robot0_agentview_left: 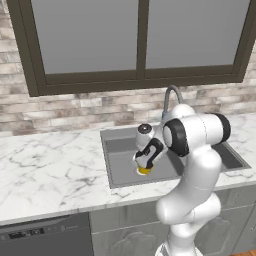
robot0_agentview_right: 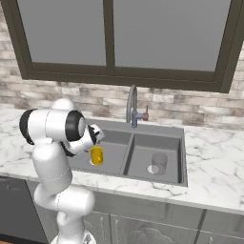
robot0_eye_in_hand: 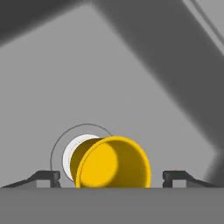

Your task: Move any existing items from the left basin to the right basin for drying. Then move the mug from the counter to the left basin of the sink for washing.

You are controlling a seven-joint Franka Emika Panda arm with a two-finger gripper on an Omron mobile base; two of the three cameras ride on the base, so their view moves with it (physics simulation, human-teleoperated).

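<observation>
counter (robot0_agentview_left: 50, 170): white marble, carries the sink; no mug standing on it now
left basin (robot0_agentview_left: 122, 167): wider one, pale drain (robot0_eye_in_hand: 72, 157) partly hidden behind the mug
mug (robot0_agentview_right: 96, 155): yellow, upright, low inside the left basin, right over or just beside the drain; cannot tell if its base touches the floor yet
end effector (robot0_eye_in_hand: 111, 177): directly above the mug, pointing down into the basin; fingers spread, one tip either side of the mug with clear gaps, not pinching it
key relation: mug sits between the fingertips, long axis vertical along the approach line, so it is probably being left in the basin
right basin (robot0_agentview_right: 155, 155): narrower one, holds the tumbler (robot0_agentview_right: 159, 163), upright near its drain, so first half of task looks done
view difference: hand view gives finger gaps and the mug's open rim from above; right base view shows the tumbler and mug height; left base view has the wrist covering most of the mug, only a yellow sliver
</observation>
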